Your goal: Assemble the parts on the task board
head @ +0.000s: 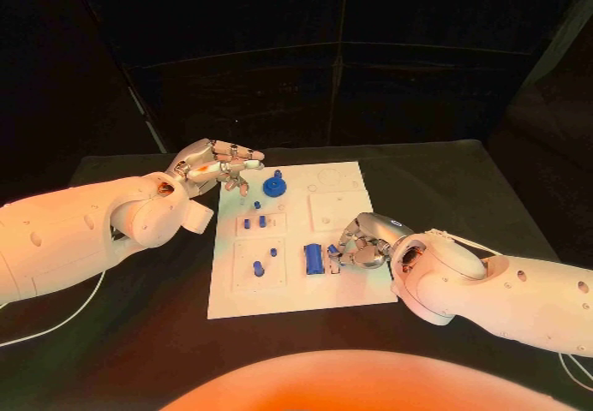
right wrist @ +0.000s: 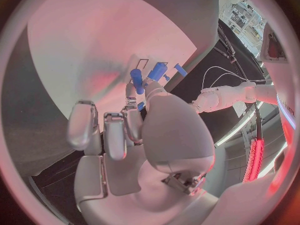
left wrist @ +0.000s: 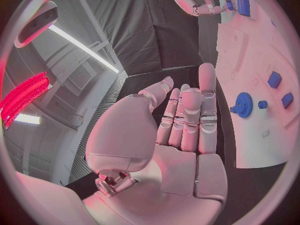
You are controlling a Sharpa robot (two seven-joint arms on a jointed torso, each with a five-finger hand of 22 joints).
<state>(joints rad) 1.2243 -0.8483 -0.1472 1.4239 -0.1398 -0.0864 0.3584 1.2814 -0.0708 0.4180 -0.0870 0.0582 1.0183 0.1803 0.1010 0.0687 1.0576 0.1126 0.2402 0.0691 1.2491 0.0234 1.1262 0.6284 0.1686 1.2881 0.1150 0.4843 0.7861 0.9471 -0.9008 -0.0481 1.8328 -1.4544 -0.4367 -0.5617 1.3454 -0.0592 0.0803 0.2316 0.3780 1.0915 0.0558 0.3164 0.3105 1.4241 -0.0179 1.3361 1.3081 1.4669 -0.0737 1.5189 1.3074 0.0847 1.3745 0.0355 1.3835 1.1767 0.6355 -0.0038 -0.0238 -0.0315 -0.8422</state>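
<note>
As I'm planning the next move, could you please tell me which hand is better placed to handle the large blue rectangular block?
Right. The right hand sits beside the large blue rectangular block; the left hand is open at the white task board's far edge.

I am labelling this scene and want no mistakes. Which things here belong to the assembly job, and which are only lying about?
Belong to the job:
task board
blue gear
small blue pieces
long blue block beside the right hand
left hand, holding nothing

Only lying about:
black table
white cable near the left arm
</note>
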